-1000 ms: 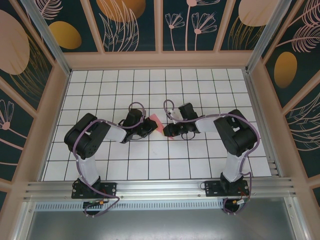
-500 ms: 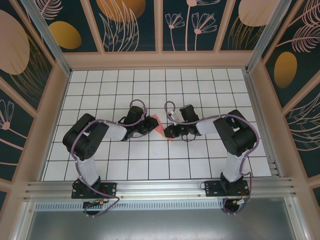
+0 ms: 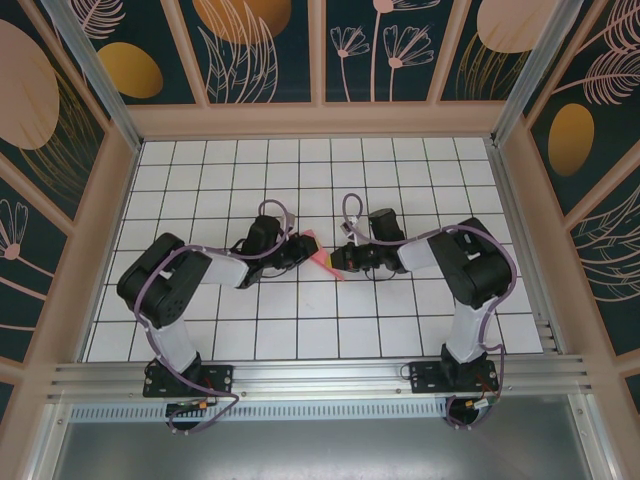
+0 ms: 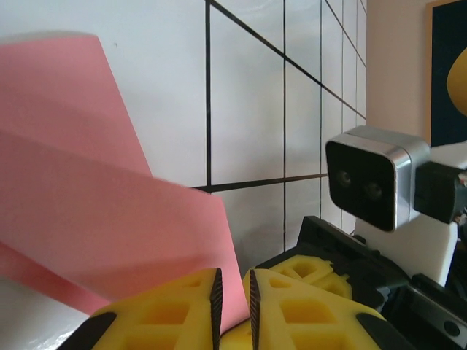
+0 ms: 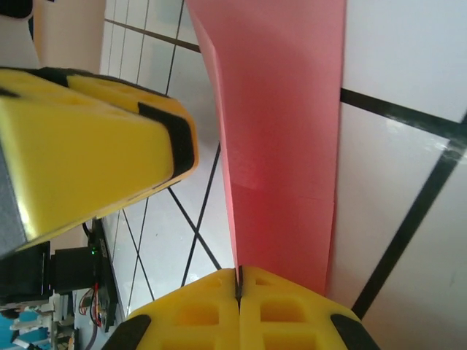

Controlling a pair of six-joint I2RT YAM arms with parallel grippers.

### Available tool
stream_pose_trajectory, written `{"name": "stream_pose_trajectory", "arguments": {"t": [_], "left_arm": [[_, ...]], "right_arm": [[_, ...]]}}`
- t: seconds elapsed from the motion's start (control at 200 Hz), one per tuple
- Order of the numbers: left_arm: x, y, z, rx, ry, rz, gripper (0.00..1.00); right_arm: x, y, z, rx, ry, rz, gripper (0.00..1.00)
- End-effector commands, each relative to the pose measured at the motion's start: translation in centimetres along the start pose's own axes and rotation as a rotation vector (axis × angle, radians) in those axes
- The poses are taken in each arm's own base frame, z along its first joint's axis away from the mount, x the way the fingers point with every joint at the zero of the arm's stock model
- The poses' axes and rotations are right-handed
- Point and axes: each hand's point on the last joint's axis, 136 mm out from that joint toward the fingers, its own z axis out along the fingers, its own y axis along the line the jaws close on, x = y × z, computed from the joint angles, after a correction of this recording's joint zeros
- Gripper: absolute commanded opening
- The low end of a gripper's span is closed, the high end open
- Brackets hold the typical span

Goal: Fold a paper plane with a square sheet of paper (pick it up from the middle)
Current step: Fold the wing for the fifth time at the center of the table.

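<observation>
The square sheet of paper is folded into slim pink-red layers, a partly formed paper plane (image 3: 322, 256), held just above the tiles at the table's middle between both grippers. My right gripper (image 3: 339, 263) is shut, with one creased edge of the paper (image 5: 284, 146) pinched in its seam (image 5: 238, 274). My left gripper (image 3: 303, 250) faces it from the left. Its jaws (image 4: 230, 283) stand a narrow gap apart, and the paper (image 4: 95, 219) lies just beyond their tips. The right wrist's camera (image 4: 372, 186) sits close ahead in the left wrist view.
White tiled floor (image 3: 300, 320) with black grid lines lies all around. Patterned walls (image 3: 320, 60) enclose the back and both sides, and a metal rail (image 3: 320, 375) runs along the near edge. A yellow finger of the left gripper (image 5: 87, 146) hangs close beside the paper.
The right gripper has closed onto the paper's edge. The left jaws have eased apart a little. The left gripper has risen slightly.
</observation>
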Motion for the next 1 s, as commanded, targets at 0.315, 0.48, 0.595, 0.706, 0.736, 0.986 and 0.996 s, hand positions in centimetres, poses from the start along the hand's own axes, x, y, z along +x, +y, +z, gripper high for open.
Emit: {"name": "stream_pose_trajectory", "arguments": {"t": [0.315, 0.48, 0.595, 0.706, 0.736, 0.986, 0.996], "left_arm": [[1.5, 1.0, 1.2, 0.004, 0.041, 0.003, 0.17], [1.7, 1.7, 1.4, -0.018, 0.047, -0.009, 0.16], [1.8, 2.4, 1.6, -0.045, 0.050, -0.018, 0.16], [1.9, 3.1, 1.8, -0.081, 0.057, -0.028, 0.15], [1.9, 3.4, 1.8, -0.091, 0.057, -0.030, 0.14], [2.0, 5.0, 1.8, -0.174, 0.056, -0.054, 0.12], [2.0, 5.1, 1.8, -0.178, 0.055, -0.054, 0.12]], "right_arm": [[0.7, -2.2, 0.5, 0.033, 0.028, 0.133, 0.00], [1.1, -2.7, 0.6, 0.052, 0.044, 0.135, 0.00], [1.4, -3.0, 0.7, 0.070, 0.058, 0.135, 0.00], [1.5, -3.2, 0.7, 0.079, 0.065, 0.136, 0.00], [1.4, -3.2, 0.6, 0.079, 0.063, 0.135, 0.00], [0.7, -2.4, 0.5, 0.078, 0.067, 0.118, 0.01], [0.6, -2.4, 0.4, 0.078, 0.067, 0.119, 0.01]]}}
